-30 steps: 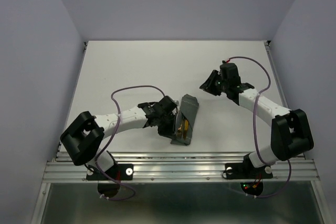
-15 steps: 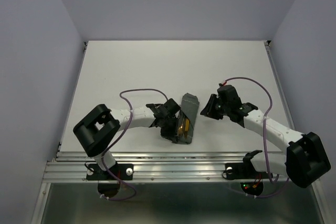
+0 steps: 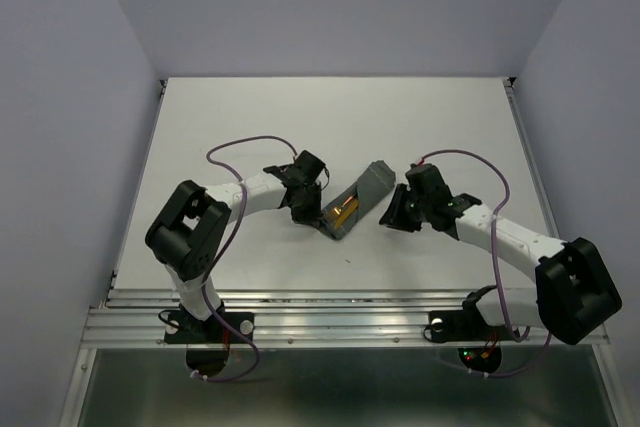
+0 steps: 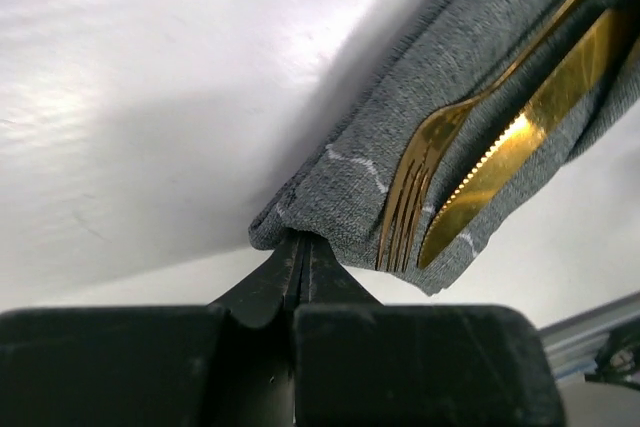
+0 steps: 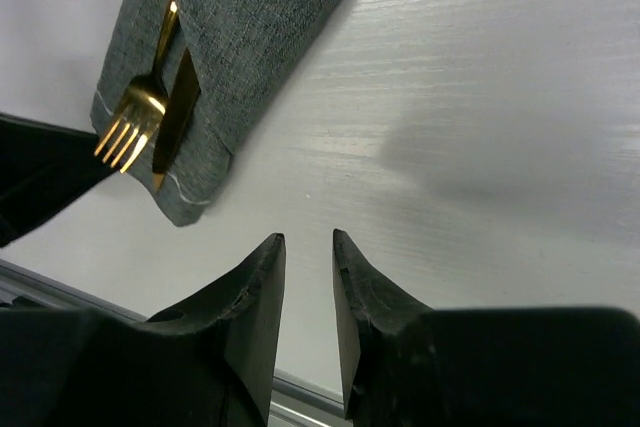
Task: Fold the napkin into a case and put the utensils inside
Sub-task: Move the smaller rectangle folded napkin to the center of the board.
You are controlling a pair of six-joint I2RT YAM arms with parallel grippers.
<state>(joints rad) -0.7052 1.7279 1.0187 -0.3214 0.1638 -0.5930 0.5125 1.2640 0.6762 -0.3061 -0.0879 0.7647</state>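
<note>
1. The left wrist view is the clear one: the utensils [image 4: 515, 142], a fork and a knife, poke out of the case [image 4: 400, 97]. From overhead they're just a gold smear.
2. Both wrist views cut off the case's far end.
3. The left pincer [image 4: 298, 247] is clenched on the case's corner. The right pincer [image 5: 305, 242] is near the case on the counter [image 5: 480, 97], jaws slightly apart, gripping nothing.

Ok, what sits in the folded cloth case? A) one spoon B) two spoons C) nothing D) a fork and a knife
D: the left wrist view shows a gold fork and a serrated knife poking from the case at its open end.
</note>
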